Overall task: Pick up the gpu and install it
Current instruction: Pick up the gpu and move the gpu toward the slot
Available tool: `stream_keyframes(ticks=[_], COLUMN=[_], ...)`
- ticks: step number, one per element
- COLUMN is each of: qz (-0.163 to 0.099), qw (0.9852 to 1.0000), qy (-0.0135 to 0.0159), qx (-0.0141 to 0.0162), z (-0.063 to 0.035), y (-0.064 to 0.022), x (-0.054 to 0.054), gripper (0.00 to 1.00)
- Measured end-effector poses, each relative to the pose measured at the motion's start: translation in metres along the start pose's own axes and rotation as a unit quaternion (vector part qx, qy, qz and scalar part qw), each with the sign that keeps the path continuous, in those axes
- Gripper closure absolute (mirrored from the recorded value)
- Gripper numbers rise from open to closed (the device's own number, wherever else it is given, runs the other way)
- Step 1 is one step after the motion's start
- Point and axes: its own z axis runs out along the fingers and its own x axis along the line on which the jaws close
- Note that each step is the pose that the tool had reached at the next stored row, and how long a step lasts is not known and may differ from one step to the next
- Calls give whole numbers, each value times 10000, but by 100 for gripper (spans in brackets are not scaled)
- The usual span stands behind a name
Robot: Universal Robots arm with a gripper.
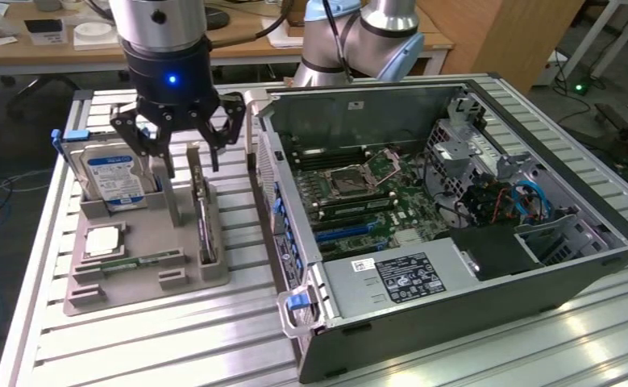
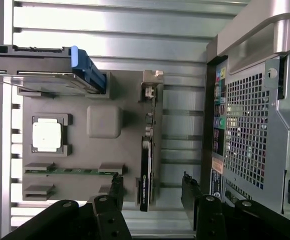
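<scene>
Nearest the exterior camera sat the open computer case [image 1: 432, 322], its side panel off, with a labelled power supply [image 1: 400, 278] at the near end and the motherboard [image 1: 362, 189] deeper inside. It rested on a slatted aluminium table [image 1: 185, 347].

Toward the exterior view's left, just beside the case, lay a grey holder tray [image 1: 88, 298]. A small green memory stick [image 1: 142, 261] and a square processor chip [image 1: 103, 240] lay at its near end. The gpu [image 1: 204, 222] stood on edge in a slot along the tray's side closest to the case, not yet lifted. Farther back, a blue-labelled hard drive [image 1: 116, 181] stood upright in its own slot.

Over the far part of the tray hung the gripper [image 1: 192, 168], released, jaws spread wide and holding nothing. In the wrist view its two black fingers [image 2: 116, 190] stood on either side of the card, apart from it. Behind rose the arm's base [image 1: 357, 40] and wooden desks [image 1: 34, 52].
</scene>
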Motion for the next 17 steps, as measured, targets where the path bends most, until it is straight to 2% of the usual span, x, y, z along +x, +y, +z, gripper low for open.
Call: stream_keyframes(ticks=[12, 17], qz=[-2, -2], qw=[10000, 10000], qy=[15, 15], qx=[0, 0], z=[120, 146], y=[-57, -151], x=[3, 5], gripper=[41, 41])
